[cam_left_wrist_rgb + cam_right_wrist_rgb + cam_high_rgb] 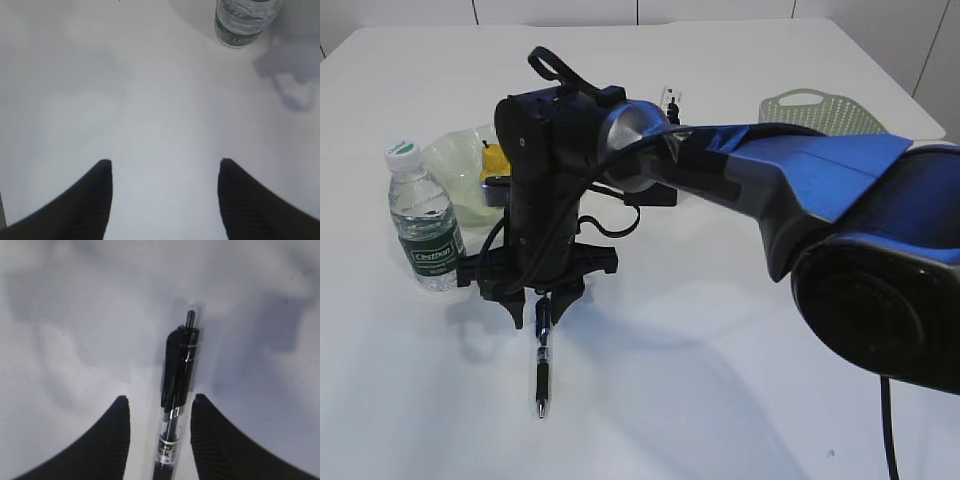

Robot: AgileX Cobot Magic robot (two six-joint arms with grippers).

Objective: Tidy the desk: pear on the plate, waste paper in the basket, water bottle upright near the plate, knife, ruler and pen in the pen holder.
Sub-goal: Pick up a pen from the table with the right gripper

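- Right hand (159, 405) is down low over the bench (720, 330), fingers (102, 440) apart with the pen (177, 390) lying between them. Looks like a small gap on both sides, so I can't tell if I'm actually touching it.
- From the front camera the pen (542, 375) lies flat on the bench, poking out from under my hand (532, 308) with its tip toward the camera.
- Left hand (165, 167) is open, nothing in it, just hanging over bare bench, off the front camera.
- Water bottle (423, 220) is standing upright, white cap on, right beside the plate (455, 165).
- Pear (495, 158) is sitting on that plate, mostly hidden behind my arm.
- Basket (820, 112) is at the far right, well apart from everything else.
- Something dark sits behind my wrist, too hidden to say what.
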